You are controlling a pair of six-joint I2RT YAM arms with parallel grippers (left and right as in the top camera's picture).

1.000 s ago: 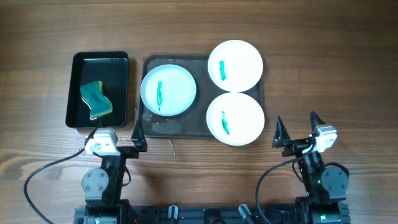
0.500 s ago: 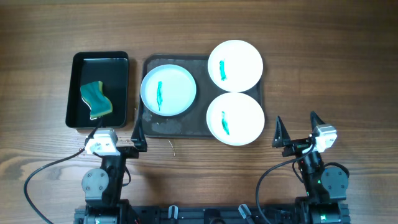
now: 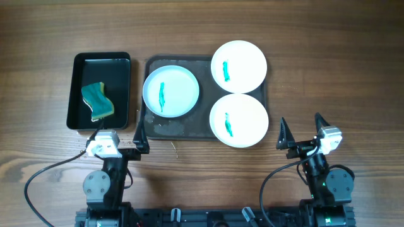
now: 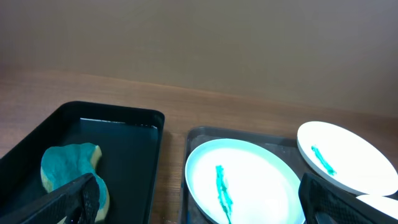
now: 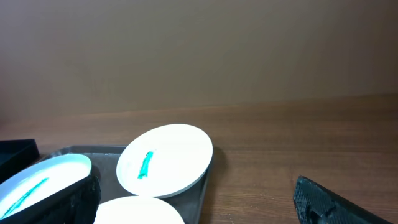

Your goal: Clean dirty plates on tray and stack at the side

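At far left one glossy black container (image 3: 123, 69) sits on the wooden table (image 3: 328, 57), holding one teal sponge (image 3: 96, 101) with a yellow edge. The left gripper (image 4: 199, 186) hangs near the table's front edge, facing the gap between container and tray, its jaws spread wide and holding nothing.

Just beside the container lies the one tray (image 3: 177, 128), flat, dark grey and low-rimmed, its bare patch scuffed. Three round white plates rest on it, each with a short teal smear at centre. The left plate (image 3: 180, 82) lies wholly on the tray. The far right plate (image 3: 246, 60) overhangs the tray's far right corner. The near right plate (image 3: 249, 116) touches it and overhangs the tray's right and front edges.

The right gripper (image 3: 300, 118) hovers right of the tray, jaws wide and empty.
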